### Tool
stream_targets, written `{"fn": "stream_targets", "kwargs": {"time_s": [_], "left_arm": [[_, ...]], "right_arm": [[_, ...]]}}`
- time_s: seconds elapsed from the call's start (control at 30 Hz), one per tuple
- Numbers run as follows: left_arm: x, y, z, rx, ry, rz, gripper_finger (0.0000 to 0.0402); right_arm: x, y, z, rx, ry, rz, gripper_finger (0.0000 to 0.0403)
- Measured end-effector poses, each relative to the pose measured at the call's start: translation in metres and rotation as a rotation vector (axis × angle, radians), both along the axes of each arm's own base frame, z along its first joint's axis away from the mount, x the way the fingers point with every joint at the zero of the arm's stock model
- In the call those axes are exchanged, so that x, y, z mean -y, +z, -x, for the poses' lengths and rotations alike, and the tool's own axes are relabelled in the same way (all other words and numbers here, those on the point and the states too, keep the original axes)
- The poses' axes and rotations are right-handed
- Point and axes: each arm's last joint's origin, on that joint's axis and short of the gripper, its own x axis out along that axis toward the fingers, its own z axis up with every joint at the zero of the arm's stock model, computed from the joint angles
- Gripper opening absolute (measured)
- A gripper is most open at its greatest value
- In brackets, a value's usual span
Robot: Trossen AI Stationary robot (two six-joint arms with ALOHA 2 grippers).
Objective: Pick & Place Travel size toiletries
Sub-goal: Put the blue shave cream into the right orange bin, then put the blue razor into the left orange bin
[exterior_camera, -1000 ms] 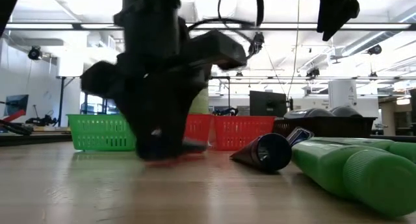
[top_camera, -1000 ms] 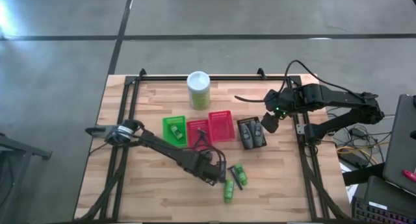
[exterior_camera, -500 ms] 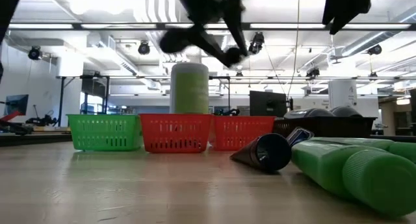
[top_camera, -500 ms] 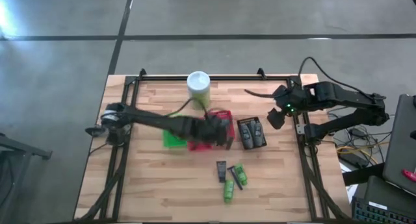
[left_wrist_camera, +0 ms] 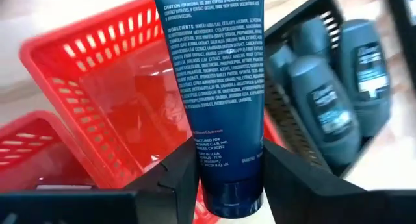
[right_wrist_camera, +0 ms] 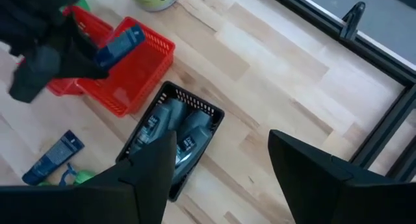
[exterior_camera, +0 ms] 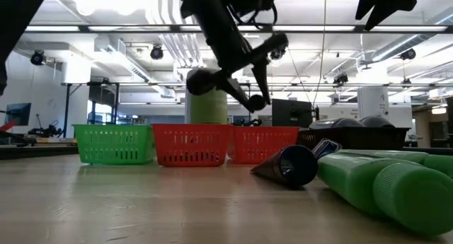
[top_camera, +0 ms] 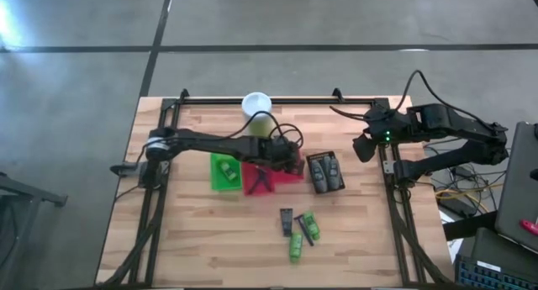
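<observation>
My left gripper [top_camera: 286,155] hangs over the right red basket [top_camera: 290,168], shut on a dark blue flat tube [left_wrist_camera: 218,74]. On the near part of the table lie the loose toiletries: another dark tube [top_camera: 287,221], two green tubes [top_camera: 297,246] and a thin black razor [top_camera: 303,235]. Grey oval bottles fill the dark basket [top_camera: 325,172]. A green tube lies in the green basket [top_camera: 224,171], and a black razor in the left red basket [top_camera: 256,181]. My right gripper [top_camera: 361,147] hangs open at the table's right, high above it, with nothing between its fingers. My left gripper pinches the tube near its rounded cap end [left_wrist_camera: 227,191] between its two fingers [left_wrist_camera: 175,178], one on each narrow side edge. The fingers slant down from the table's left. The tube [right_wrist_camera: 120,45] sticks out beyond the fingers, tilted, lifted clear above the red basket [right_wrist_camera: 130,74].
A tall pale-green canister [top_camera: 256,113] with a white lid stands just behind the baskets, close to my left arm. The four baskets stand in a row across the table's middle. Black frame rails [top_camera: 391,181] run along the left and right edges.
My left gripper has risen from the loose items at the near middle of the table. It has swung toward the far edge, carrying the dark tube clear of the table to above the right red basket. My right gripper has drawn back toward the right edge.
</observation>
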Motion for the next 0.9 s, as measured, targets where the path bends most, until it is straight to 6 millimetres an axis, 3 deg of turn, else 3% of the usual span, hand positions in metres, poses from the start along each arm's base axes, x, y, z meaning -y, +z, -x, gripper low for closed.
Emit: {"fn": "stream_targets", "kwargs": {"time_s": [0.17,0.53,0.73,0.9], "left_arm": [[0.000,-0.011,-0.004,-0.016,0.018,0.011,0.0157],[-0.002,-0.006,-0.002,-0.006,0.027,-0.005,0.0262],[0.019,0.040,0.015,0.073,-0.113,-0.087,0.0268],[0.043,0.083,0.054,0.053,-0.296,-0.156,0.0267]], "right_arm": [[0.000,0.000,0.001,-0.004,0.002,0.000,0.0248],[0.000,-0.001,0.002,-0.021,0.015,0.007,0.0284],[0.000,-0.002,0.003,-0.039,0.025,0.010,0.0298],[0.000,-0.002,0.003,-0.049,0.048,0.020,0.0304]]}}
